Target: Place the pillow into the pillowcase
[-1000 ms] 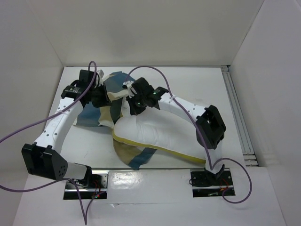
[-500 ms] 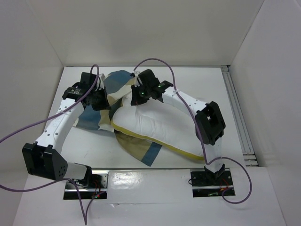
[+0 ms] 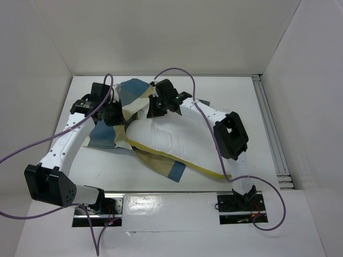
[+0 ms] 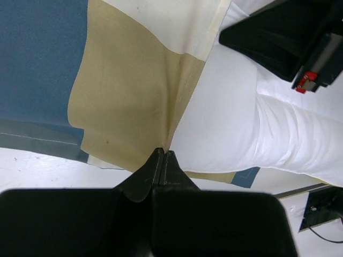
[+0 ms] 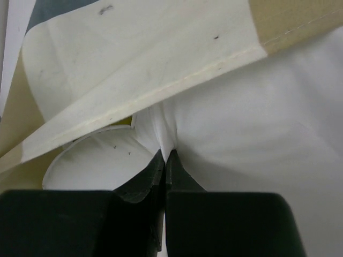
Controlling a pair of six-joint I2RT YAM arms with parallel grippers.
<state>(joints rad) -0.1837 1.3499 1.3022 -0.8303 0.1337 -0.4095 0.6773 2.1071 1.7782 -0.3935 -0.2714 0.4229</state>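
**Both grippers pinching cloth at the pillowcase opening**

Top view: the pillow (image 3: 171, 140) is lying mid-table, its long axis running far-left to near-right. Its far-left end is sitting under the pillowcase (image 3: 134, 92) hem. Both arms are reaching forward and bending inward, with the left gripper (image 3: 121, 120) near the right gripper (image 3: 151, 112).

Left wrist: the jaws are pinching together on a tan pillowcase fold.

Right wrist: the jaws are clamping white pillow fabric.

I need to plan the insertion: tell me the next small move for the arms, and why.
Probably push the right gripper, shut on a pinch of the pillow, deeper under the pillowcase hem, while the left gripper holds its tan fold. Only that corner sits at the opening; most of the pillow lies outside.
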